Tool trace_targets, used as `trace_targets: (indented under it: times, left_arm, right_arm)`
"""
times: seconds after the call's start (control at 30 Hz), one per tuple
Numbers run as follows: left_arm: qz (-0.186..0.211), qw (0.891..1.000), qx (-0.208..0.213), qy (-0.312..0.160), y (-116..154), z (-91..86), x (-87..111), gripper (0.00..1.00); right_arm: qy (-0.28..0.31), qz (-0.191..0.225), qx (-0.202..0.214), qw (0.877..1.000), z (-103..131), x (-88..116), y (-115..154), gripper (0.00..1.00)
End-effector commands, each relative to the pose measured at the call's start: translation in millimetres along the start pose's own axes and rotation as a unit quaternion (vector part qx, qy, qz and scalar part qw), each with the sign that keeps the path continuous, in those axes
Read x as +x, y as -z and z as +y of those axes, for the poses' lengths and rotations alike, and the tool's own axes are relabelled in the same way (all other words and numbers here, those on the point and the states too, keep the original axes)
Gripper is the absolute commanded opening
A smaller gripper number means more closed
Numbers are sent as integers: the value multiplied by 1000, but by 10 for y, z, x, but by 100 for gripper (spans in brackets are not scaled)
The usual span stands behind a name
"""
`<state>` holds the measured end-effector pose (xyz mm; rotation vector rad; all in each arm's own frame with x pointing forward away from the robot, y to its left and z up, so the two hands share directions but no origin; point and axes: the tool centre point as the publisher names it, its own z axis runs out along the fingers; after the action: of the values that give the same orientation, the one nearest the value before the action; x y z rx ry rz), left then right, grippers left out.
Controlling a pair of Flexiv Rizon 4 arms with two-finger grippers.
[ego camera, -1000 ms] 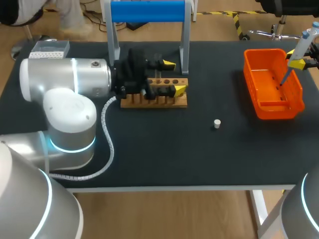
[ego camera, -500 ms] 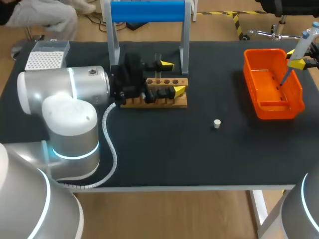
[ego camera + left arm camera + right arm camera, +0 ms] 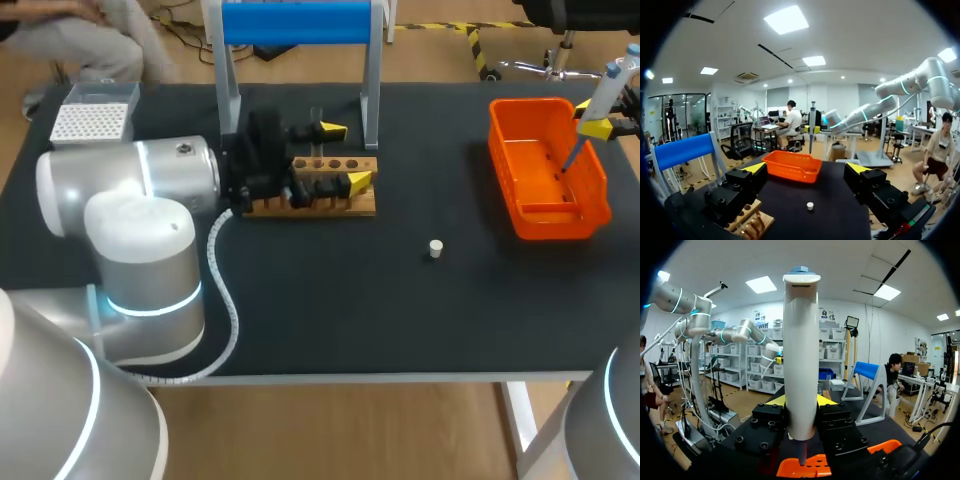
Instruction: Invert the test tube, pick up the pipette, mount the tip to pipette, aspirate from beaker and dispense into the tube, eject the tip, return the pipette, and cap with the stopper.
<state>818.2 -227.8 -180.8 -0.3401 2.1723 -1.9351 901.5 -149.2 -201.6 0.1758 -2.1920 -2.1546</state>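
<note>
Apparently late on: the right gripper [image 3: 598, 127] is clamping the pipette [image 3: 603, 92] over the orange bin [image 3: 500, 150] at the table's right edge. The left gripper [image 3: 345, 155] is straddling the rack [image 3: 345, 207] with fingers apart, and the stopper [image 3: 435, 248] is awaiting capping mid-table.

we see desk [image 3: 400, 320] matt black | rack [image 3: 345, 206] bare wood | basket [image 3: 550, 222] glossy plastic | pipette [image 3: 800, 365] smooth pale plastic | left arm [image 3: 130, 190] glossy shell

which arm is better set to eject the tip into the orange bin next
Right. The right gripper is shut on the pipette, held over the bin. The left gripper is open by the rack, across the table, holding nothing.
</note>
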Motion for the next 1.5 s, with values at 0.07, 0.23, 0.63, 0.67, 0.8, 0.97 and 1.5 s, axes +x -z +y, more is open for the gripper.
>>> trace_targets:
  times: [0.07,0.23,0.63,0.67,0.8,0.97,1.5]
  left_arm:
    - [-4,1000,-1,0,-3,-2,33,100]
    - [-4,1000,-1,0,-3,-2,33,100]
    - [-4,1000,-1,0,-3,-2,33,100]
    - [-4,1000,-1,0,-3,-2,33,100]
    - [-4,1000,-1,0,-3,-2,33,100]
    - [-4,1000,-1,0,-3,-2,33,100]
    - [-4,1000,-1,0,-3,-2,33,100]
  right_arm:
    - [0,1,1,1000,10,2,7,0]
    - [0,1,1,1000,10,2,7,0]
    - [0,1,1,1000,10,2,7,0]
    - [0,1,1,1000,10,2,7,0]
    - [0,1,1,1000,10,2,7,0]
    - [0,1,1,1000,10,2,7,0]
    - [12,30,39,999,136,204,-746,0]
